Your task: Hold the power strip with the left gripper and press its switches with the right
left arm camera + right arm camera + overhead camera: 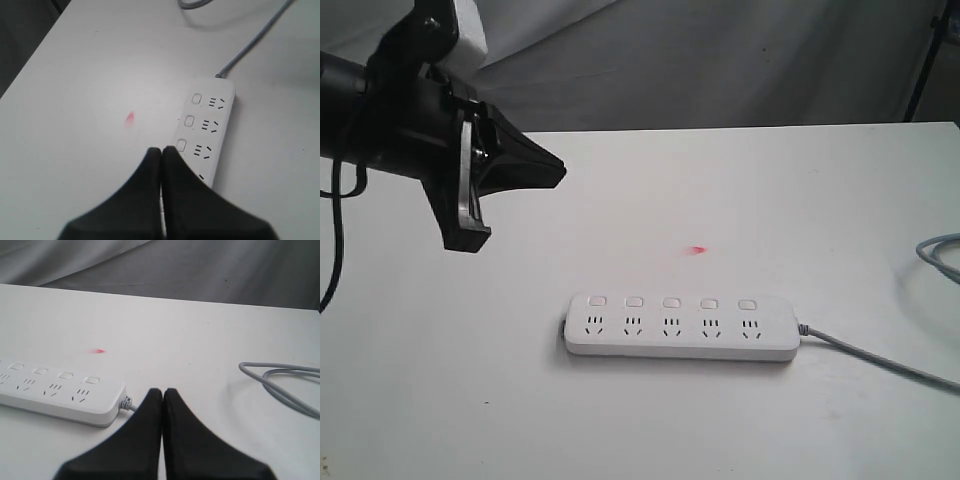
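The white power strip (680, 328) lies flat on the white table (520, 400), its five switches (671, 302) in a row along the far side. Its grey cord (880, 358) leaves from the right end. My left gripper (558, 168) hangs shut and empty above the table, up and to the left of the strip. The left wrist view shows its tips (161, 149) closed with nothing between them. My right gripper (162, 390) is shut and empty, near the cord end of the strip (60, 392); it is outside the exterior view.
A small red spot (697, 250) marks the table behind the strip. The cord loops (940, 255) at the table's right edge, also seen as a loop (285, 382) in the right wrist view. Grey cloth (720, 60) hangs behind the table.
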Robot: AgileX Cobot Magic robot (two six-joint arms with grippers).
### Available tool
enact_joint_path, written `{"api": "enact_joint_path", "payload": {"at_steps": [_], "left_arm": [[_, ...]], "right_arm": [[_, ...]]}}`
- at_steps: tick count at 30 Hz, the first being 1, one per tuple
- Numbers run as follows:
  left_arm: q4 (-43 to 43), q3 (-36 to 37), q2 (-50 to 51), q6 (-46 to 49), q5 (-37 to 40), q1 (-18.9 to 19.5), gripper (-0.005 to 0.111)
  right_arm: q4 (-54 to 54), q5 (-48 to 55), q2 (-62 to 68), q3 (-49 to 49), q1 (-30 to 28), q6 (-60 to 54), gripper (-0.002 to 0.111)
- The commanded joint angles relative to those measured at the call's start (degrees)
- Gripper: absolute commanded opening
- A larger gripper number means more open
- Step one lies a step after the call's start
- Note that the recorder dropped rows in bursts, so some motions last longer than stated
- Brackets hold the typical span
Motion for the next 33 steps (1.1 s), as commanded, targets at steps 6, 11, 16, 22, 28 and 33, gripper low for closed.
{"api": "enact_joint_path", "payload": {"at_steps": [6, 11, 16, 22, 28, 33], "left_arm": [[0.19, -0.04, -1.23, -1.26, 0.58, -0.3, 0.001], [0.65, -0.04, -1.24, -1.14, 0.34, -0.3, 0.001], [1.18, -0.04, -7.88, -1.03, -5.66, -0.3, 0.001], [-5.83, -0.04, -22.97, -12.41, -29.7, 4.16, 0.001], [-7.29, 0.21, -33.55, -15.17, -28.72, 16.73, 0.001], [-6.71, 2.95, -42.35, -15.17, -28.76, 23.9, 0.001]], "right_arm": [[0.23, -0.08, -0.29, 0.21, 0.27, 0.0, 0.0], [0.23, -0.08, -0.29, 0.21, 0.27, 0.0, 0.0], [0.23, -0.08, -0.29, 0.21, 0.27, 0.0, 0.0], [0.23, -0.08, -0.29, 0.21, 0.27, 0.0, 0.0], [0.23, -0.08, -0.29, 0.21, 0.27, 0.0, 0.0], [0.23, -0.08, -0.29, 0.21, 0.27, 0.0, 0.0]]}}
